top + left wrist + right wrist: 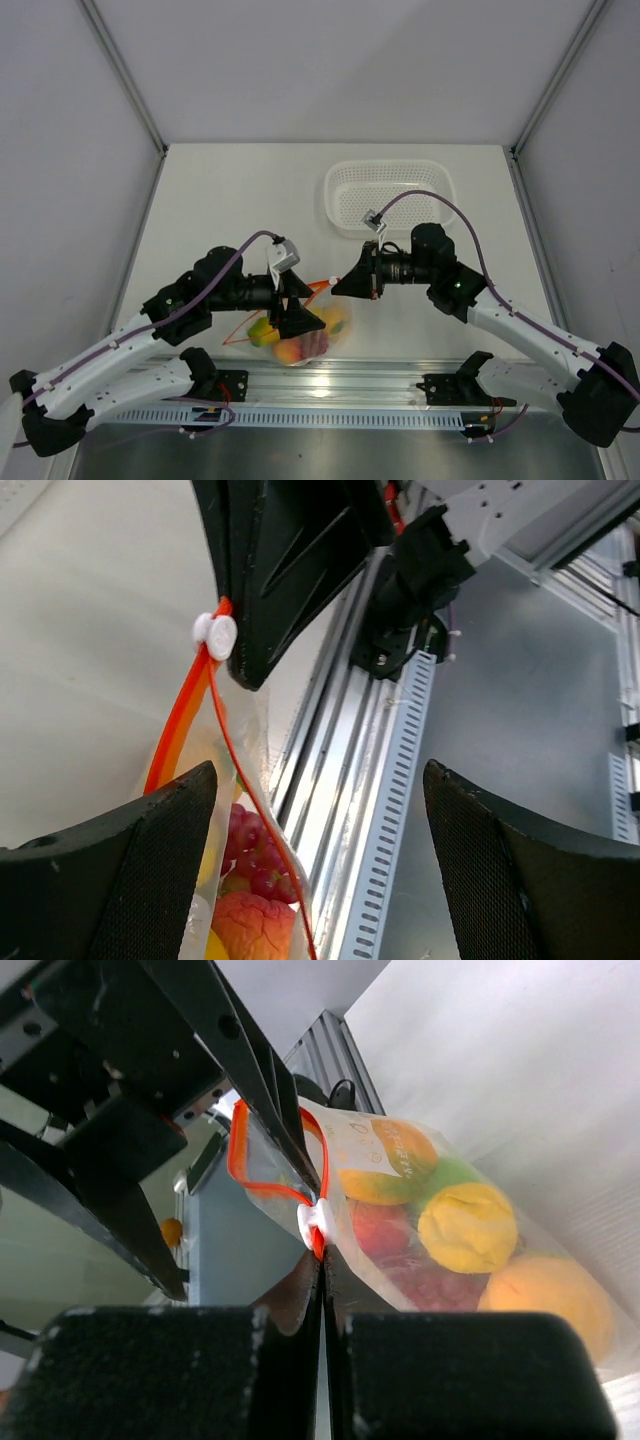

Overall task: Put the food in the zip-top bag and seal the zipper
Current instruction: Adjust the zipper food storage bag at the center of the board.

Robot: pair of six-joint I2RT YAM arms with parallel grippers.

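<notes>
Right hand: the right hand (322,1305) is pressed fully together and pinches the zipper (238,1150) at the end where the white slider (313,1222) sits.
Left hand: the left hand (320,880) stands wide and holds nothing. The bag's mouth passes between its fingers, close to one of them, and I see no grip on it.
Zip-top bag: the zip-top bag (300,345) is between the two hands, near the middle of the near edge of the desk (230,200). The right hand holds up its top corner. I cannot tell whether its bottom rests on the desk.
Food: it is inside the bag: a yellow piece (468,1225), an orange peach (545,1295), a green apple (452,1172) and a dark red grape bunch (255,855). In the top view no fruit lies outside the bag.
Zipper: in the right wrist view the red-orange strip makes an open loop, so the mouth is not closed.
Basket: the white basket (332,195) stands toward the far right corner of the desk, well apart from the bag.
Step in hand: I judge that the filling is done and the sealing is at its start.
Next move: it probably calls for the left hand to close on the strip, while the right hand lets go. Without this hold the light bag may simply fall.
</notes>
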